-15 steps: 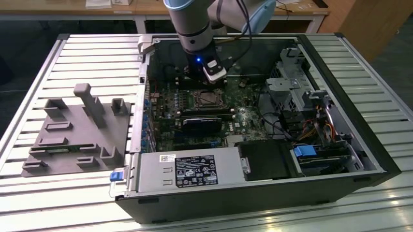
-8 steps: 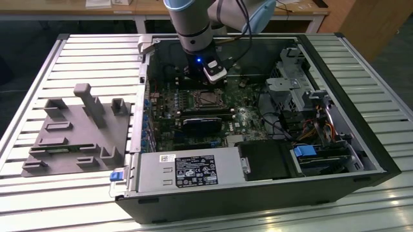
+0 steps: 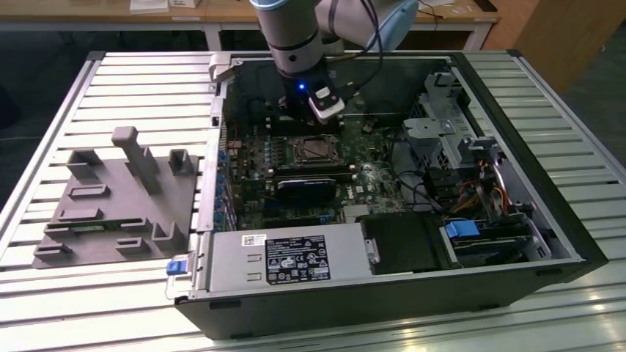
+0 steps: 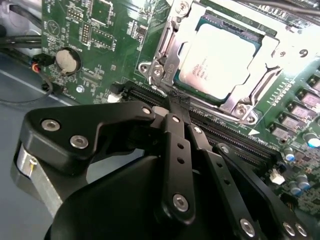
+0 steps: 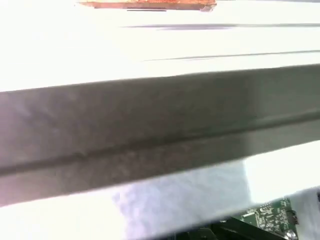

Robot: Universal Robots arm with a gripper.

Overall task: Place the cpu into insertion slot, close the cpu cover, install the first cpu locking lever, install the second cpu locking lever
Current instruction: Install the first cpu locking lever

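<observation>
Second wrist view first: nearest the lens sits the black gripper (image 4: 172,102), its two fingers pressed together into a single narrow tip with nothing between them. That tip sits right at the socket's near edge, down by the lever's (image 4: 157,70) hinge corner and a black memory slot (image 4: 220,132); whether it actually touches metal there, I can't say from this angle.

Just beyond it, the chip (image 4: 220,60) already lies flat in the socket (image 4: 167,37), silver top up. The metal cover (image 4: 272,47) is folded down over it, its window framing the chip. So by my reading the work stands at the levers.

To do this part well, I'd judge the closed tip should bear on the lever arm alone, clear of the chip's top and the board's small parts close by, and press steadily so the arm doesn't spring back off the tip.

Further off, on the green board, a round coin battery (image 4: 66,60) sits well apart from the action.

From the exterior view, the arm (image 3: 293,37) reaches down into the open computer case (image 3: 391,293), right over the socket (image 3: 315,149).
</observation>
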